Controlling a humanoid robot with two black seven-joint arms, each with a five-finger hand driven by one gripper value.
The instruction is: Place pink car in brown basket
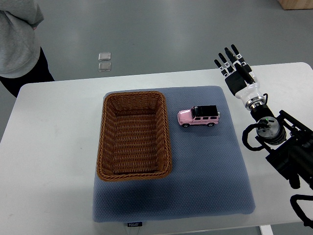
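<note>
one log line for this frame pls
phase: pre-grasp | right hand: open, off mat | pink car: on mat | brown basket: empty

We see the pink car (198, 116) with its black roof upright on its wheels, just right of the empty brown basket (134, 135).

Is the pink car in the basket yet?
No, the pink car sits on the blue mat just right of the brown basket, untouched by the open right hand.
</note>
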